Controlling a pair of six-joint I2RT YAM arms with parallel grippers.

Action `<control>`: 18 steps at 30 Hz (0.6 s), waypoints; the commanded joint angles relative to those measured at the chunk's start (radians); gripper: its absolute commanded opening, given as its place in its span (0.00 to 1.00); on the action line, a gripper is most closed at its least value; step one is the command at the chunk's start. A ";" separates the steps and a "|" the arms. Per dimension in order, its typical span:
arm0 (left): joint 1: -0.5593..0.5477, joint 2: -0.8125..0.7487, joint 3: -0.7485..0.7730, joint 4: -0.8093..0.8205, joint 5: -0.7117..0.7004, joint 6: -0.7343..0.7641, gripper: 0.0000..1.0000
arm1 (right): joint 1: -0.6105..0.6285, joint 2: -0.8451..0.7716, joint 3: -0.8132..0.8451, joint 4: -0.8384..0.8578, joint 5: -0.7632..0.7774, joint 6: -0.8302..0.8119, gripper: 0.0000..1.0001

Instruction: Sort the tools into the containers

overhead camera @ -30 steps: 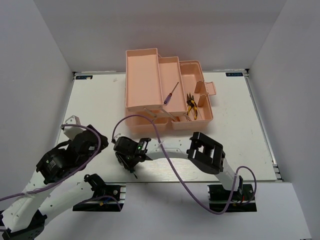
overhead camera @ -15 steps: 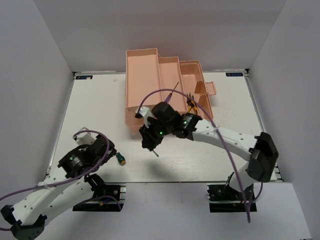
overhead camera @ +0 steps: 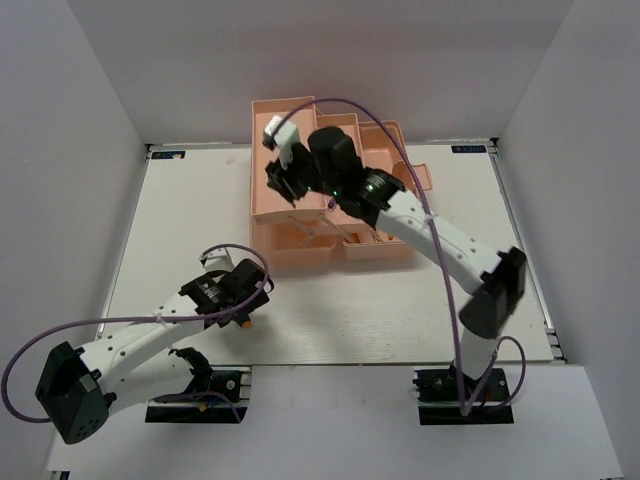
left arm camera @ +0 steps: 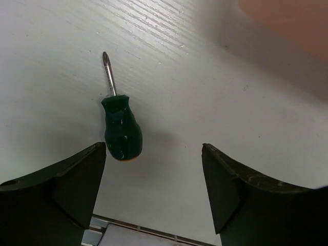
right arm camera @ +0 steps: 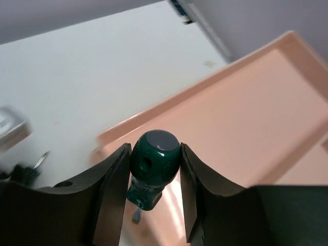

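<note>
The salmon-pink toolbox [overhead camera: 262,200] stands open at the back centre. My right gripper [overhead camera: 283,182] is over its large left tray and is shut on a stubby green-handled screwdriver [right arm camera: 155,156], held tip down above the pink tray floor [right arm camera: 246,118]. My left gripper [overhead camera: 250,306] is open low over the table near the front. A second stubby green screwdriver [left arm camera: 122,134] lies flat on the table just ahead of its left finger [left arm camera: 66,189], not between the jaws. It also shows in the top view [overhead camera: 245,322]. The other tools are hidden under my right arm.
The toolbox's stepped middle and right trays [overhead camera: 385,245] lie under my right arm. The table's front edge rail [left arm camera: 128,228] is just behind my left gripper. A blurred corner of the toolbox [left arm camera: 287,20] is ahead and to the right of it.
My right arm has swung from the front of the table to over the toolbox's left tray, carrying the green screwdriver. My left arm has moved right toward the other green screwdriver.
</note>
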 commanded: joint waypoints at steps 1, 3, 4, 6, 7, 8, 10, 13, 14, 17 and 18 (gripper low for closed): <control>0.017 0.020 0.026 0.065 0.002 0.031 0.86 | -0.044 0.108 0.266 0.076 0.175 -0.052 0.00; 0.018 0.043 0.014 0.076 0.002 0.041 0.86 | -0.072 0.239 0.396 0.010 0.170 -0.068 0.00; 0.028 0.043 0.014 0.085 0.002 0.041 0.86 | -0.078 0.315 0.462 -0.002 0.163 -0.076 0.00; 0.028 0.069 0.005 0.086 0.002 0.063 0.86 | -0.095 0.351 0.500 -0.033 0.117 -0.107 0.16; 0.040 0.069 0.005 0.098 0.011 0.063 0.86 | -0.099 0.368 0.492 -0.036 0.099 -0.107 0.28; 0.041 0.085 -0.004 0.098 0.011 0.075 0.86 | -0.111 0.371 0.486 -0.054 0.088 -0.105 0.39; 0.041 0.098 -0.004 0.098 0.021 0.075 0.86 | -0.116 0.342 0.425 -0.058 0.033 -0.082 0.54; 0.050 0.099 -0.027 0.110 0.039 0.084 0.84 | -0.138 0.273 0.305 -0.017 0.005 -0.056 0.71; 0.050 0.108 -0.044 0.121 0.039 0.084 0.84 | -0.141 0.262 0.282 -0.016 -0.003 -0.049 0.72; 0.059 0.117 -0.057 0.130 0.050 0.093 0.84 | -0.158 0.215 0.253 -0.036 -0.020 -0.010 0.74; 0.059 0.131 -0.066 0.130 0.059 0.094 0.84 | -0.167 0.189 0.245 -0.042 -0.023 0.010 0.74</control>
